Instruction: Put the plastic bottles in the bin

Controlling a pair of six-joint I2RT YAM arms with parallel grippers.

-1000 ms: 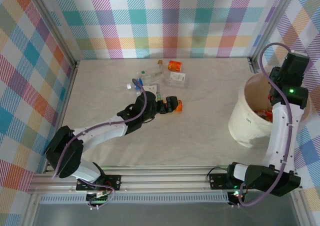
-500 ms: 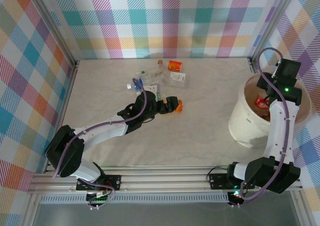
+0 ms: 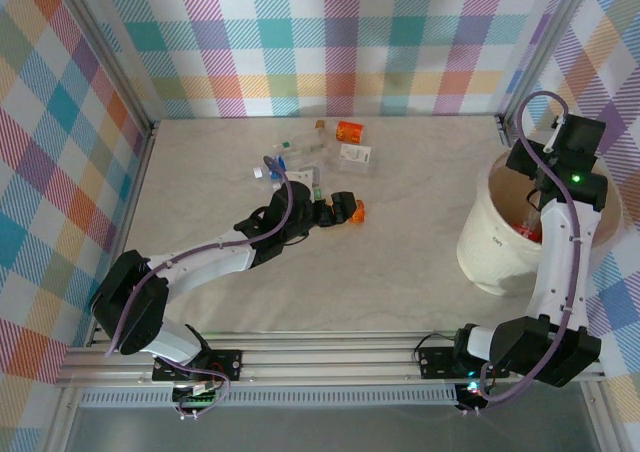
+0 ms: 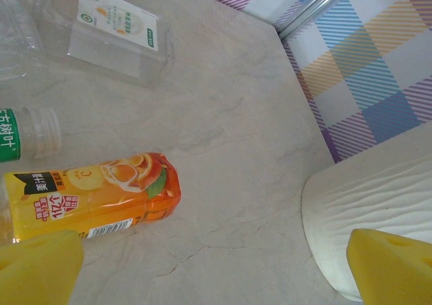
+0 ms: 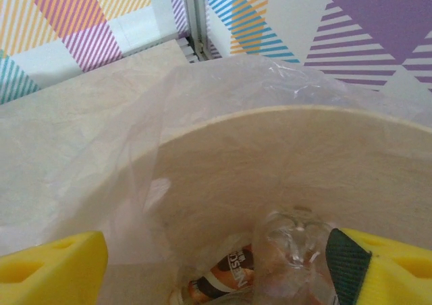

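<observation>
Right claw [image 5: 216,261]: released, above large cream-white round bin [image 5: 304,119].
Left claw [image 4: 216,264]: spread wide.
Cut off: crushed clear plastic bottle [image 5: 290,251], lower edge.
Change: right claw has opened.

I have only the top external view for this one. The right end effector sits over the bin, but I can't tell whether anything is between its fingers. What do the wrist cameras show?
Observer: In the right wrist view, the right end effector is open, its yellow pads wide apart with nothing clamped between them.
Operator: What lies below it?
Observer: A crushed clear bottle lies inside the bin.
Operator: And on the left side?
Observer: In the left wrist view, the left end effector is open, and an orange-labelled bottle lies on the table by one pad, not clamped.
</observation>
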